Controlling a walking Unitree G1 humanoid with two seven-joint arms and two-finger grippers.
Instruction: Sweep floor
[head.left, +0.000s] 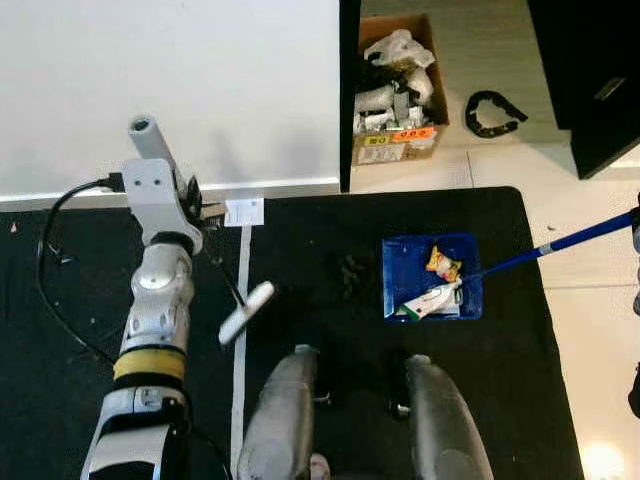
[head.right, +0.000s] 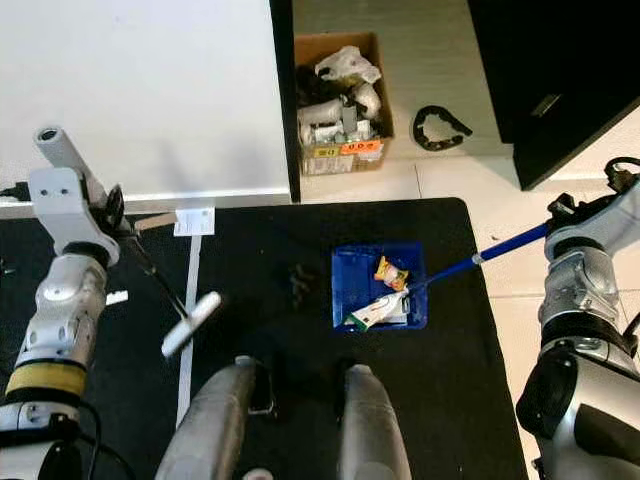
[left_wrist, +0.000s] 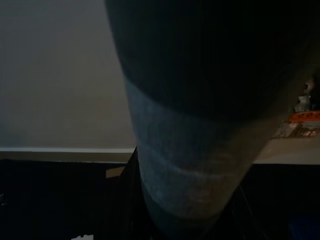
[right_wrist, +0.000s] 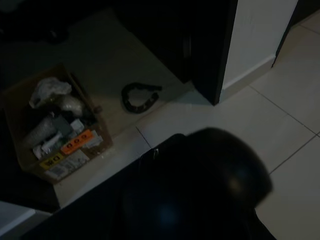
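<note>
Sweep floor, late stage (judged). Blue dustpan (head.right: 379, 289) lies flat on the black mat (head.right: 250, 250), w/ an orange-yellow snack wrapper (head.right: 390, 272) and a white tube-like packet (head.right: 372, 313) already inside; its long blue handle (head.right: 505, 245) runs up and out to the robot's right arm (head.right: 580, 290). Left to do, as far as can be seen: small dark debris patch (head.right: 300, 280) on the mat just beside the pan's left edge, plus a white scrap (head.right: 117, 297) near the left arm. Left arm (head.left: 155, 300) is raised in front of the body, forearm nearer level than upright; a thin dark rod w/ a white head, prob. the brush (head.left: 246, 312), slants down from its wrist to the mat. Left gripper: cannot tell how far open or whether it holds the rod; the left wrist view is blocked by a dark blurred shape. Right gripper: likewise cannot tell. Cardboard box (head.left: 398, 90) of rubbish and a black curved object (head.left: 493, 112) sit on the pale floor beyond the mat.
</note>
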